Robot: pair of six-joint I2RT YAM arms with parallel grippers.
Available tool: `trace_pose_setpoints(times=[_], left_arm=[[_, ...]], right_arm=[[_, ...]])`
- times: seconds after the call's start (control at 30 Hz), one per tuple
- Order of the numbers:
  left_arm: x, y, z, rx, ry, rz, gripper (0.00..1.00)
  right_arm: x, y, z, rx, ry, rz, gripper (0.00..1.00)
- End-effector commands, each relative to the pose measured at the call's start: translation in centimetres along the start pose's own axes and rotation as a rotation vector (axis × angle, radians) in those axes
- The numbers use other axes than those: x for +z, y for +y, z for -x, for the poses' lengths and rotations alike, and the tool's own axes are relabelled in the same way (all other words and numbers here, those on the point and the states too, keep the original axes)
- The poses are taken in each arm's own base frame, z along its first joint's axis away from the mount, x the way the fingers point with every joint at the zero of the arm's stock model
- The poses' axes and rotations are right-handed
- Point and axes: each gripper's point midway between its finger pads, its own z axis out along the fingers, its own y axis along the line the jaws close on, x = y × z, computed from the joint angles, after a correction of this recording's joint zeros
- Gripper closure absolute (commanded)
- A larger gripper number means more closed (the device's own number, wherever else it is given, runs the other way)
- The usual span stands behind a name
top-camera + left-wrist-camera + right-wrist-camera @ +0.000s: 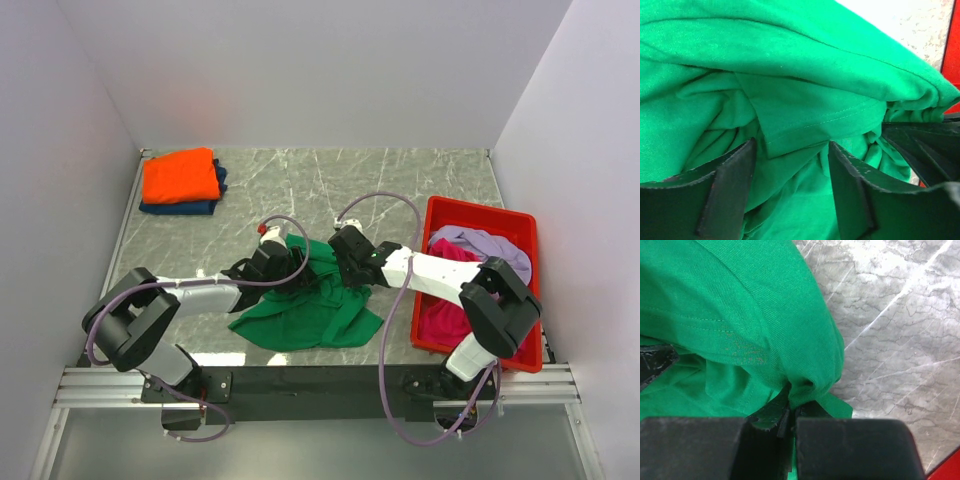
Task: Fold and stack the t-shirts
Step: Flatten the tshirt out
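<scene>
Marble table (400, 180) – red bin (480, 208) at its R edge, lilac t-shirt (495, 245) & magenta t-shirt (445, 315) heaped inside. Green t-shirt (310, 315) lies crumpled at ctr-front of the table, under both wrists. Far-L corner: orange t-shirt (180, 175) folded on top of navy t-shirt (200, 207) – 2 stacked. Left gripper (792, 190) is spread wide, green cloth bunched between its fingers (730, 185). Right gripper (790, 412) is pressed together, pinching a fold of the green t-shirt.
</scene>
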Motion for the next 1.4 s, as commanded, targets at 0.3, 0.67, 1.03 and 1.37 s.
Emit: trace_pose_setpoints(times=[0.3, 0.67, 1.03, 1.37], left_arm=[[-0.2, -3.6, 2.6, 0.009, -0.069, -0.100, 0.47], [0.8, -2.9, 2.3, 0.017, -0.058, -0.069, 0.99], [-4.4, -2.7, 7.4, 0.061, -0.237, 0.017, 1.00], [-19.6, 2.5, 16.4, -0.050, -0.640, 0.139, 1.00]], right_arm=[[0.7, 0.2, -0.3, -0.005, 0.014, 0.001, 1.00], [0.8, 0.1, -0.4, -0.008, 0.020, -0.002, 1.00], [0.1, 0.4, 0.1, -0.012, 0.007, -0.001, 1.00], [-2.6, 4.1, 3.7, -0.051, -0.075, 0.054, 0.91]])
